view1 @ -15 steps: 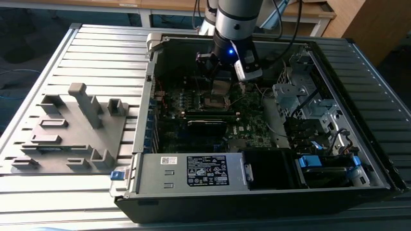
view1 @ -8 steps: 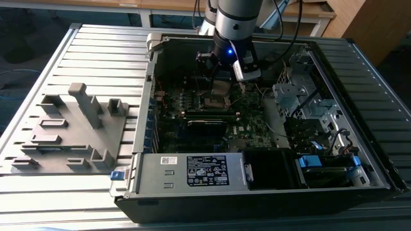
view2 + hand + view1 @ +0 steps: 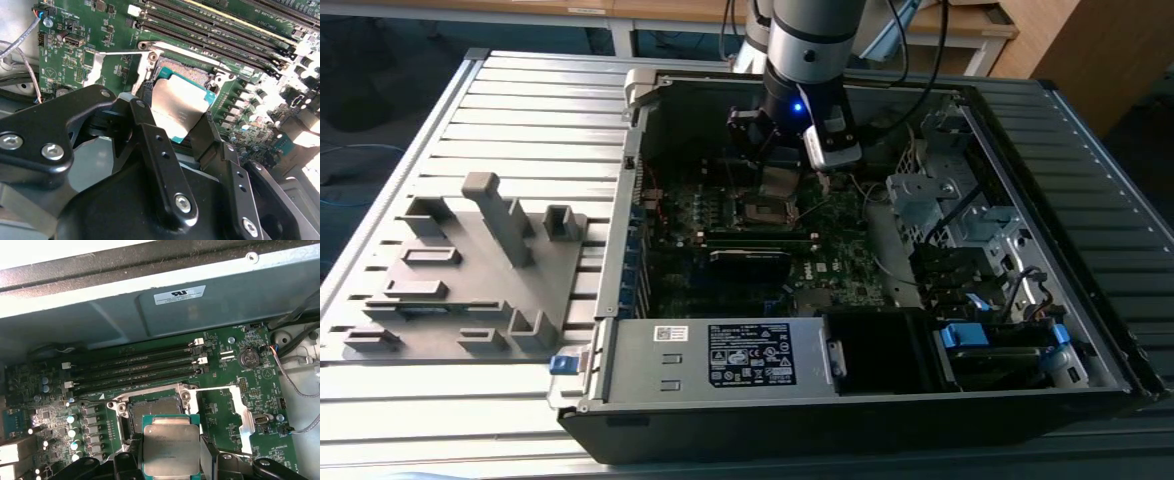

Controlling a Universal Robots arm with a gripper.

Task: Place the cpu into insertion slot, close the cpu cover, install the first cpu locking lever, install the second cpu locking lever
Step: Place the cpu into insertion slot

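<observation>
The jaws are closed on the cpu (image 3: 170,450), pinching two opposite edges of the flat chip. Its dull grey metal top has a thin green rim. The insertion slot (image 3: 155,407) lies directly ahead of and below the chip, very near; I cannot tell if they touch. It is a dark square socket in a thin metal frame, and the chip's edges look roughly parallel to it. The cpu cover (image 3: 240,415), a shiny windowed plate, is swung open beside the socket on the green circuit board (image 3: 225,365).
</observation>
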